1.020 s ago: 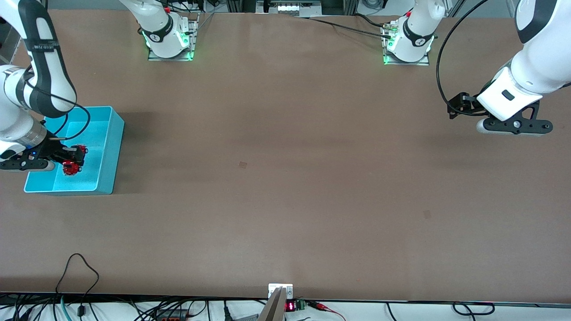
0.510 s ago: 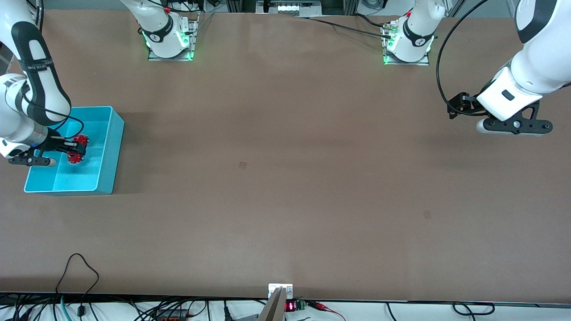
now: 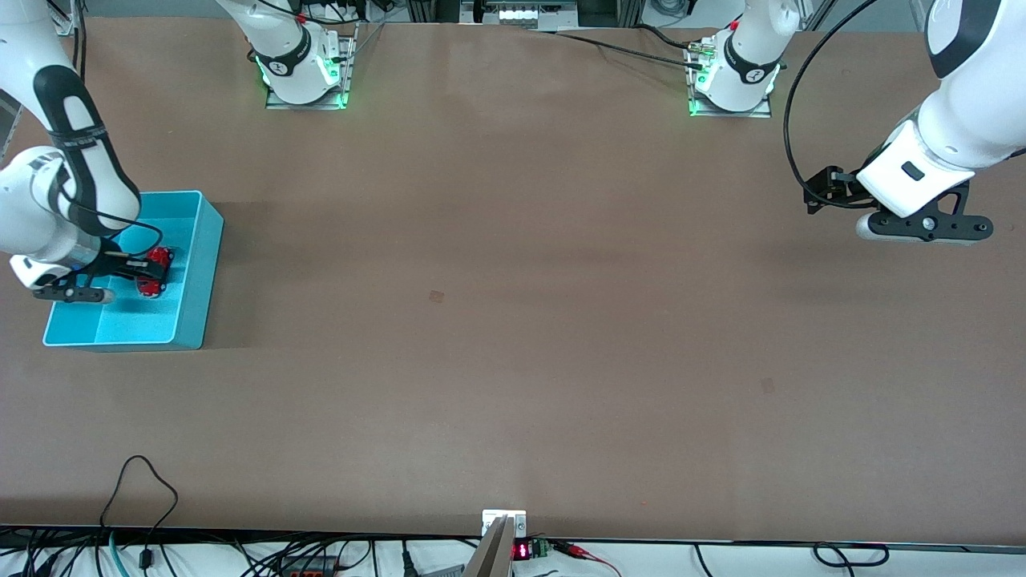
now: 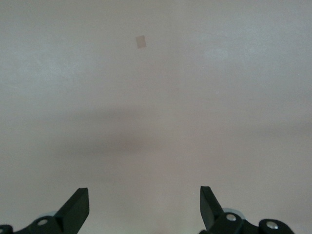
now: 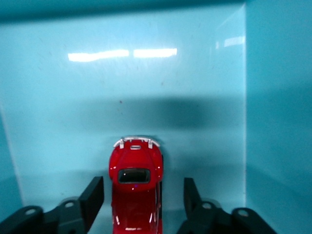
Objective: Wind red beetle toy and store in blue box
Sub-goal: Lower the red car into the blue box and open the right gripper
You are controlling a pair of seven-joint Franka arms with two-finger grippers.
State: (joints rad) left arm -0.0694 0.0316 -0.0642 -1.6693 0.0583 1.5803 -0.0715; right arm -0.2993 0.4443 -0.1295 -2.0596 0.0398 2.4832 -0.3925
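- The blue box [image 3: 188, 276] sits at the right arm's end of the surface [image 3: 513, 320], and the red beetle toy [image 3: 154, 272] lies inside it, low on the floor near the wall that faces the middle of the surface.
- The right tool [image 3: 148, 274] is down in the box with its fingers [image 5: 92, 195] parted; in the right wrist view a gap shows on each side of the toy [image 5: 135, 187], so nothing is clamped.
- Risk, as a judgement: if the spring is wound, the freed car may roll off and knock the box wall [image 5: 278, 97], or tip onto its side; a finger lifting out askew could drag it along.
- Another risk: the fingers flank the toy closely, so a sideways drift on withdrawal would nudge it.
- The toy is glossy red with a rounded back, a dark window and a silvery bumper at its far end.
- The left tool [image 3: 922, 227] waits above bare surface at the left arm's end, its fingers [image 4: 75, 207] spread wide and empty.
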